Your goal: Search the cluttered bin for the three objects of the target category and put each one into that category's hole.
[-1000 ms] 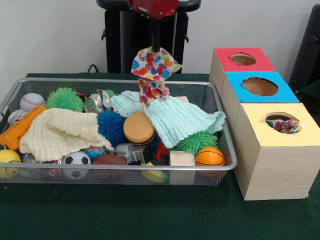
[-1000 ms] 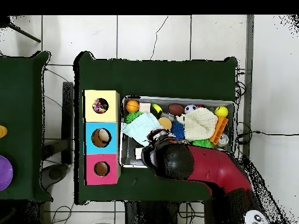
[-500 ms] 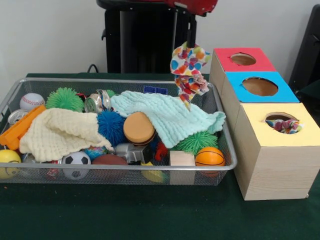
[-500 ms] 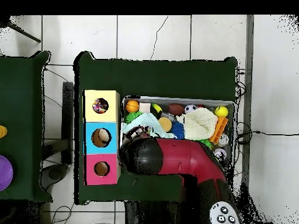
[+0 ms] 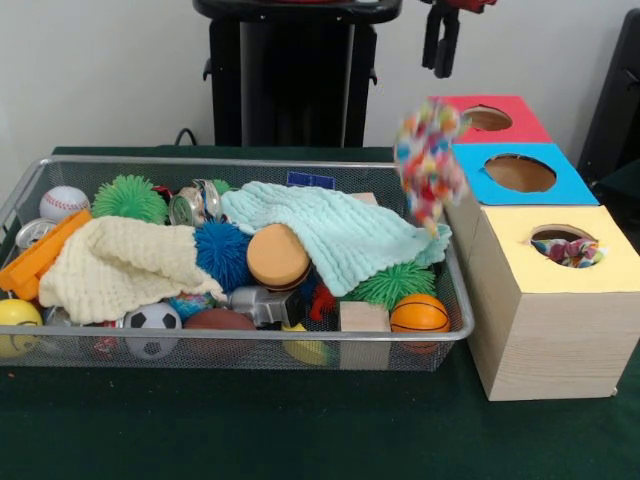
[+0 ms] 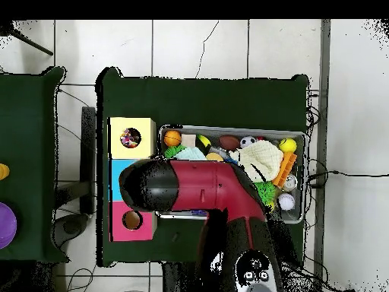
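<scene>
A multicoloured patterned cloth (image 5: 428,160) is in mid-air and blurred, over the wire bin's (image 5: 250,340) right end and beside the blue-topped box (image 5: 560,185). My gripper (image 5: 441,45) hangs above it at the top of the front view, open, with a clear gap down to the cloth. In the overhead view the red and black arm (image 6: 156,186) covers the blue box and hides the gripper. The yellow-topped box (image 5: 545,330) has another patterned cloth (image 5: 566,252) in its hole. A mint cloth (image 5: 340,235) and a cream cloth (image 5: 120,265) lie in the bin.
The red-topped box (image 5: 520,125) stands farthest back in the row of boxes. The bin also holds spiky balls (image 5: 128,197), a basketball (image 5: 419,313), a soccer ball (image 5: 152,325), a baseball (image 5: 63,203), tins (image 5: 190,205), wooden blocks (image 5: 363,318) and an orange piece (image 5: 40,255).
The gripper carried the patterned cloth up and rightward from the bin's middle toward the boxes. The cloth has now come loose and is falling blurred below the fingers.
</scene>
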`<action>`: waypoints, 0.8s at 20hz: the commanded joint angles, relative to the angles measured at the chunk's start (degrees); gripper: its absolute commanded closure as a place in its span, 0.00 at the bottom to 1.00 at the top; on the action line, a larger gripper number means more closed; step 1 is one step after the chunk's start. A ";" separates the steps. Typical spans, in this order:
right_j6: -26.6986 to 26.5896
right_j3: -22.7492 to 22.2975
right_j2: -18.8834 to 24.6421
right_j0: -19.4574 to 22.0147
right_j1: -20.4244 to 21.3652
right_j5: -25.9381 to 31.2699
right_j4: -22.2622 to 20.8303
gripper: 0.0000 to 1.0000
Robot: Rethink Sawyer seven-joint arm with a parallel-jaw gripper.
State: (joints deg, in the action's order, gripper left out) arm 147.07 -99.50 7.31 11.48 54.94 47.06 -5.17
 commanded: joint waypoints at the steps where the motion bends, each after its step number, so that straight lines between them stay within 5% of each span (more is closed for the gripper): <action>1: 19.10 7.19 -4.29 -1.90 -3.90 6.33 4.82 1.00; 10: 20.52 13.84 -8.50 -6.52 -8.63 6.57 9.07 1.00; 16: 16.01 11.97 -12.59 -6.67 -9.72 3.21 8.71 1.00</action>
State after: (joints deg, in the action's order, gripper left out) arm 147.08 -88.44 -0.88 4.49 49.08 47.60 2.83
